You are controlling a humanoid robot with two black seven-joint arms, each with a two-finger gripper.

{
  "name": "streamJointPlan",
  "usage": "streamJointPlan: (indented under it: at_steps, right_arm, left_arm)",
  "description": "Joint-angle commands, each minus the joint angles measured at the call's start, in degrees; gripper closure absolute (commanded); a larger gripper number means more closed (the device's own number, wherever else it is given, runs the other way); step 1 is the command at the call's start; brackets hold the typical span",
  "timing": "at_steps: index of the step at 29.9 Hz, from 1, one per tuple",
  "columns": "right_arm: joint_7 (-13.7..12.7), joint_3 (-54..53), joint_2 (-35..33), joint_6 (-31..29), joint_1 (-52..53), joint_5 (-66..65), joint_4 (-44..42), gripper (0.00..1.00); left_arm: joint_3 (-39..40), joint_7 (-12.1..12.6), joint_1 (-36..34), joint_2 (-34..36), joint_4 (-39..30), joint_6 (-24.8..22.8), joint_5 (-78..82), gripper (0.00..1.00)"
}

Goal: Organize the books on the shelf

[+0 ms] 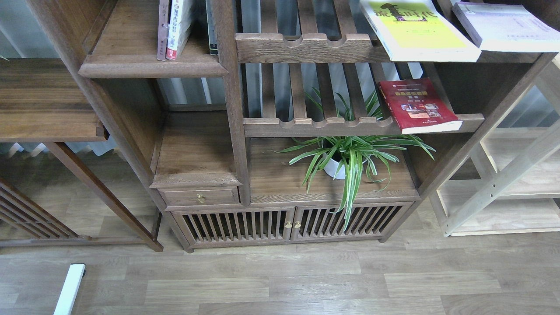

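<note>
- Far left: a side table (43, 100), nothing to do with the job as far as I can tell.
- Shelf (148, 65), upper left of the bookcase: a few thin books (175, 26) stand upright here, white and red spines, bunched on the right half. Left half of the plank is bare.
- Middle: two slatted racks (306, 48) with scalloped fronts, plus a spider plant (350, 153) in a white pot on the lower board.
- Yellow book (415, 30) lies flat on the upper rack, overhanging the front edge. Lavender book (507, 26) sits flat just beside it to the right.
- Red book (418, 105) lies flat on the lower rack, corner poking out over the plant leaves.
- Neither gripper shows anywhere, so no clue if they're apart or pinched together.
- My guess on doing it right: grab a flat book by its overhanging edge, tip it upright, then slide it in spine-out against the standing ones. Red one's trickiest, since the leaves crowd it from below.
</note>
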State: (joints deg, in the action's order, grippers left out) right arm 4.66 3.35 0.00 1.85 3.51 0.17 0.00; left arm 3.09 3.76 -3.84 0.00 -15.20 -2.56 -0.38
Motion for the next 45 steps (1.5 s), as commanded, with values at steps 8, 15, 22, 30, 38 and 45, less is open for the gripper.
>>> streamJointPlan:
  at_steps: [8,15,22,30,38,45]
  right_arm:
    - [0.09,-0.63,0.0,0.0,1.23,0.0,-6.33,0.0]
    - [0.09,-0.54,0.0,0.17,2.29,0.0,-6.5,0.0]
    - [0.09,-0.54,0.0,2.81,6.76,0.0,-6.59,0.0]
    - [0.0,-0.54,-3.15,6.51,13.79,0.0,-6.59,0.0]
    - [0.0,-0.54,-8.61,6.5,18.02,0.0,-6.59,0.0]
    - [2.02,-0.45,-16.07,6.59,20.13,0.0,-6.59,0.0]
  left_arm:
    - [1.48,0.2,-1.43,0.0,0.08,0.02,-0.59,0.01]
    - [1.04,-0.59,-2.84,0.0,0.26,0.37,-0.5,0.01]
    - [1.66,-1.04,-5.47,0.0,0.26,0.37,-0.5,0.01]
    - [1.75,-0.86,-11.18,0.0,0.26,5.2,-0.5,0.01]
    - [2.62,-0.86,-15.49,3.6,0.26,5.64,-0.59,0.01]
    - [2.63,-1.2,-16.9,7.47,-0.27,3.44,-0.5,0.0]
